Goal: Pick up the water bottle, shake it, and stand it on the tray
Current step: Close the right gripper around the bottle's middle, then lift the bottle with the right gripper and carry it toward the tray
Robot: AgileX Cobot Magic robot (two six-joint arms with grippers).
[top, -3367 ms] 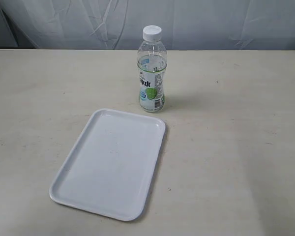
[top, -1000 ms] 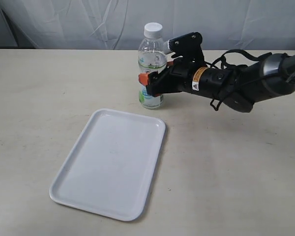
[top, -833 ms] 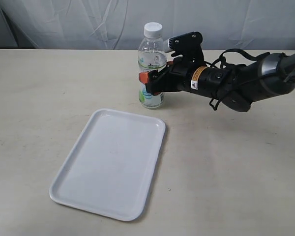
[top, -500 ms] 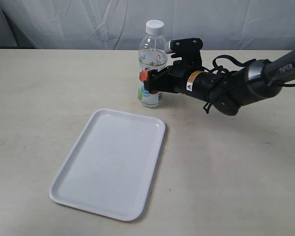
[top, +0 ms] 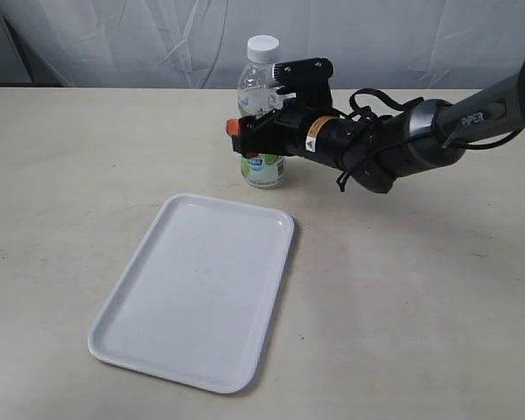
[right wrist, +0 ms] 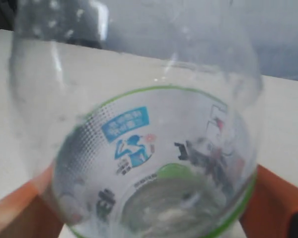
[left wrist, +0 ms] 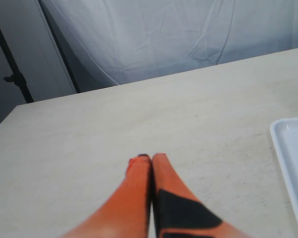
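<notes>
The water bottle (top: 261, 96), clear with a white cap and a white, green and light-blue label, leans slightly just beyond the far edge of the tray (top: 192, 289). My right gripper (top: 250, 138) is closing on the bottle around its label, orange fingers on both sides. The right wrist view is filled by the water bottle (right wrist: 139, 148), with one orange finger (right wrist: 20, 213) at either side. The left gripper (left wrist: 149, 158) hangs shut over bare table with nothing between its fingers; a corner of the tray (left wrist: 293, 158) shows beside it. The left gripper is outside the exterior view.
The beige table (top: 420, 289) stretches around the flat white tray. A white curtain (top: 114, 44) hangs behind the table's far edge. A dark stand (left wrist: 12, 74) shows past the table in the left wrist view.
The right arm came in from the right and is closing on the bottle. In the last half second the bottle has shifted left, tilting a little.
</notes>
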